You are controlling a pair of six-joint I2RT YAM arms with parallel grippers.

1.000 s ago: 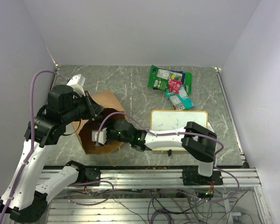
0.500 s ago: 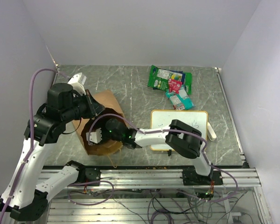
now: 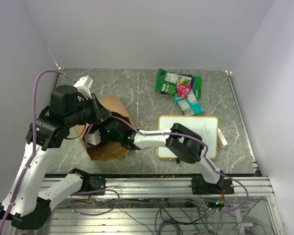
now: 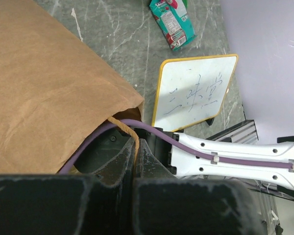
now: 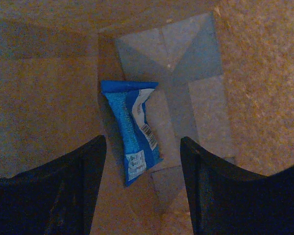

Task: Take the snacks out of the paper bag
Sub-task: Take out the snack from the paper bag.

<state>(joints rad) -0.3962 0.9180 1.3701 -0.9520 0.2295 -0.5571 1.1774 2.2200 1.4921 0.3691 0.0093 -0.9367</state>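
Left pincer [image 4: 135, 159] clamped shut, left arm [image 3: 33, 164] bent high. Right pincer [image 5: 143, 183] jaws apart, right arm [image 3: 152, 139] stretched leftward.

One paper bag [image 3: 111, 104], one whiteboard [image 3: 209, 127], one bagged blue packet [image 5: 132, 132], several packets [image 3: 179, 88] outside.

Blue packet [image 5: 132, 128] on the floor of the bag [image 5: 36, 83], seen from inside.
The gripper [image 5: 142, 147] points mostly sideways between brown paper walls. Its two dark fingers [image 5: 71, 188] stand apart, one on each side of the packet's lower end, with a gap showing on both sides. The packet lies flat and a little tilted, barcode up, beside the floor's folded seams.
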